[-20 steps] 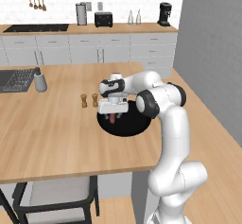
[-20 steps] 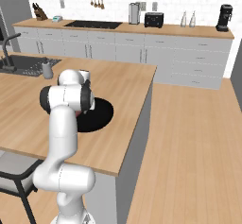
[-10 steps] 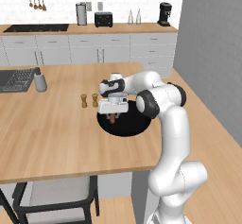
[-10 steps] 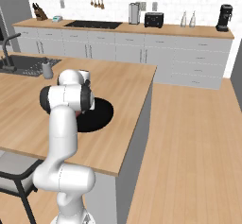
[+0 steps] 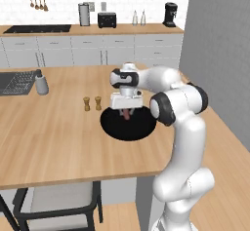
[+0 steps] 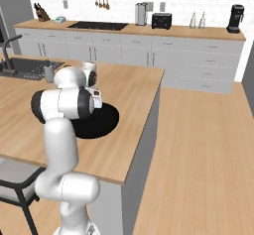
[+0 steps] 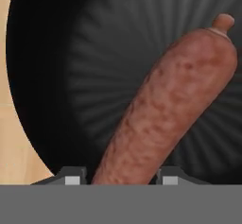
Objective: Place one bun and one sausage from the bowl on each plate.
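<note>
With my gripper (image 7: pixel 121 178) closed on the near end of the sausage (image 7: pixel 165 112) above the bowl (image 5: pixel 129 124), I should lift straight up, keeping the grip firm, before carrying it to a plate.

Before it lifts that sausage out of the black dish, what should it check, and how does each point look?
1. Sausage between the pincer fingers: ok, one on each side.
2. Grip firm: cannot tell.
3. Pincer over the bowl: ok.
4. Shakers apart from the bowl: ok.
5. Plates in sight: not ok.
6. Bun left in the bowl: cannot tell.
</note>
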{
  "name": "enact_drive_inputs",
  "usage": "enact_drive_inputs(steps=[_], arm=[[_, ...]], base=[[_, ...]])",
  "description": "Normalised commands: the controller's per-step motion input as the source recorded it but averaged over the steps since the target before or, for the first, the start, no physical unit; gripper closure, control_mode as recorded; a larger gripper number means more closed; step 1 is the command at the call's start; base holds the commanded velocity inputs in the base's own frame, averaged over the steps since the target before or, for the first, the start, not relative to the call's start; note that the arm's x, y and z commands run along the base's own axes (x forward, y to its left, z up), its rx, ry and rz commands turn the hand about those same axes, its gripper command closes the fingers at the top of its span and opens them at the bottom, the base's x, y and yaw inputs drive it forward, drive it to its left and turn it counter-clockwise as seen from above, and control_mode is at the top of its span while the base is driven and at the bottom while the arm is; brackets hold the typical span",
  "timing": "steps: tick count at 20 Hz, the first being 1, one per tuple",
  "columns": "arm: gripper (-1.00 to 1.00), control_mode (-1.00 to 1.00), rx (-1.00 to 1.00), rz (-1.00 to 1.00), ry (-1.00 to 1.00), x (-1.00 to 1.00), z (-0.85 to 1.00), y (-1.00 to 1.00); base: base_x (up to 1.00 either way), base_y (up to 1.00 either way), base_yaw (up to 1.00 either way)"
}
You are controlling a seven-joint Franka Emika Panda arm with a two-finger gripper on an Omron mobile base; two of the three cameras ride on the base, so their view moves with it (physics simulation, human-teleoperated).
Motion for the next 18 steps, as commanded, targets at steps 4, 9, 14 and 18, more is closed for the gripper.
enact_drive_inputs(steps=[4, 9, 14, 18], arm=[[1.00, -1.00, 0.00, 0.00, -0.11, -0.74, 0.80, -0.62], [1.00, -1.00, 0.00, 0.00, -0.19, -0.89, 0.49, -0.43], [1.00, -1.00, 0.02, 0.00, -0.13, -1.00, 0.05, -0.29], [1.00, -1.00, 0.02, 0.00, -0.15, -0.85, 0.03, -0.24]], base=[[0.00, 0.00, 0.00], [0.00, 0.00, 0.00], [0.00, 0.00, 0.00], [0.00, 0.00, 0.00]])
